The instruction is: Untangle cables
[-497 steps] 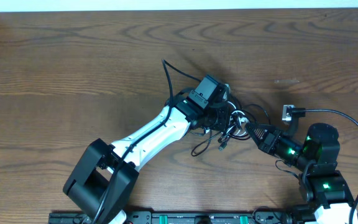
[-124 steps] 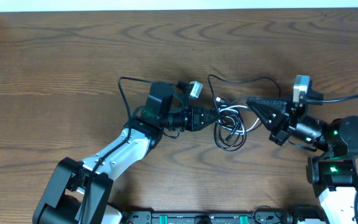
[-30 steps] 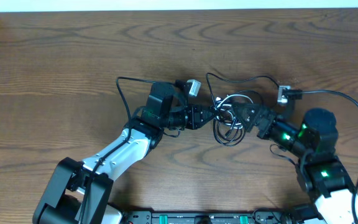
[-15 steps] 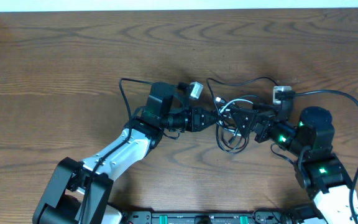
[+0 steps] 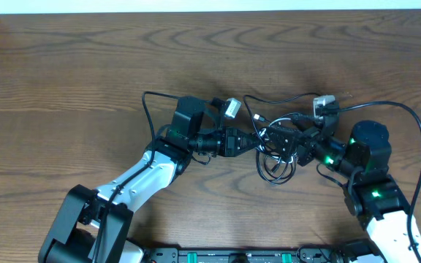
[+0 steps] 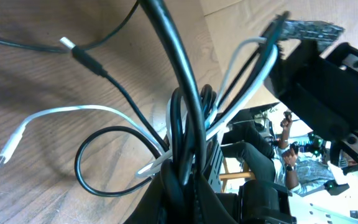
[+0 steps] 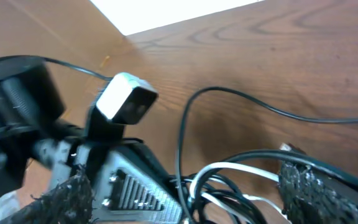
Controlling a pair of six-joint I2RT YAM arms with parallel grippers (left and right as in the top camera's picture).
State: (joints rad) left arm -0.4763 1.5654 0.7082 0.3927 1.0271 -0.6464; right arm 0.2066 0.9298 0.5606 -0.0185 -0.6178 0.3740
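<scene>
The cables (image 5: 272, 166) are a tangle of thin black cords and a white cord at mid-table, between the two grippers. My left gripper (image 5: 248, 139) reaches in from the left and is shut on the bundle; in the left wrist view the cables (image 6: 185, 118) rise out of the closed left gripper (image 6: 188, 190). A white plug end (image 6: 6, 155) and a black plug (image 6: 74, 48) hang loose above the wood. My right gripper (image 5: 289, 139) comes from the right. Its fingers (image 7: 67, 193) stand wide apart, with the cables (image 7: 241, 177) between them, so the right gripper (image 7: 188, 193) is open.
A thin black cord (image 5: 280, 96) arcs over the table behind the tangle. The right arm's thick wire (image 5: 417, 131) loops to the right. Small cameras (image 5: 230, 107) sit on each wrist. A black rail (image 5: 218, 256) runs along the table's near edge.
My right gripper has moved left into the tangle, its open fingers now around the bundle. The left gripper stays shut on the cables and has shifted slightly left.
</scene>
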